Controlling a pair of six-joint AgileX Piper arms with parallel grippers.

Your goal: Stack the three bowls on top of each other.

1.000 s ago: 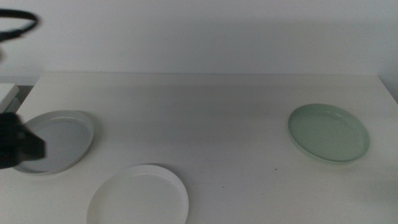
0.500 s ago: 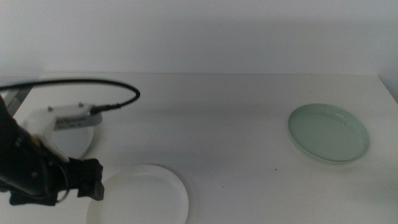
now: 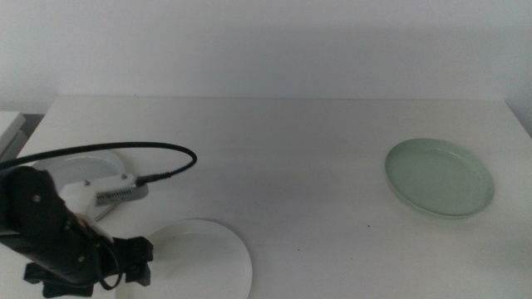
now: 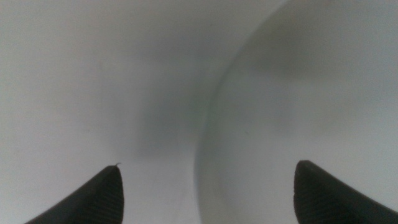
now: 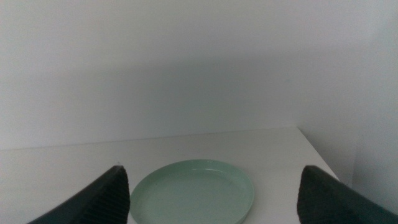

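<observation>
The white bowl [image 3: 199, 259] lies near the table's front edge, left of centre. My left gripper [image 3: 140, 259] is at its left rim, low over the table. In the left wrist view the left gripper [image 4: 208, 171] is open, with the white bowl's [image 4: 311, 93] rim running between its jaws. The grey-blue bowl [image 3: 87, 164] sits at the far left, mostly hidden behind my left arm. The mint green bowl [image 3: 439, 177] rests alone at the right. My right gripper [image 5: 214, 171] is open, held back from the green bowl [image 5: 193, 190], and is out of the middle view.
A black cable [image 3: 125, 151] arcs from the left arm over the table. The white tabletop [image 3: 291, 158] stretches between the bowls and ends at a pale wall behind. A table edge shows at the far left [image 3: 10, 124].
My left arm has swung in from the left edge, passed over the grey-blue bowl, and come down toward the front to the white bowl's left rim. The bowls have not moved.
</observation>
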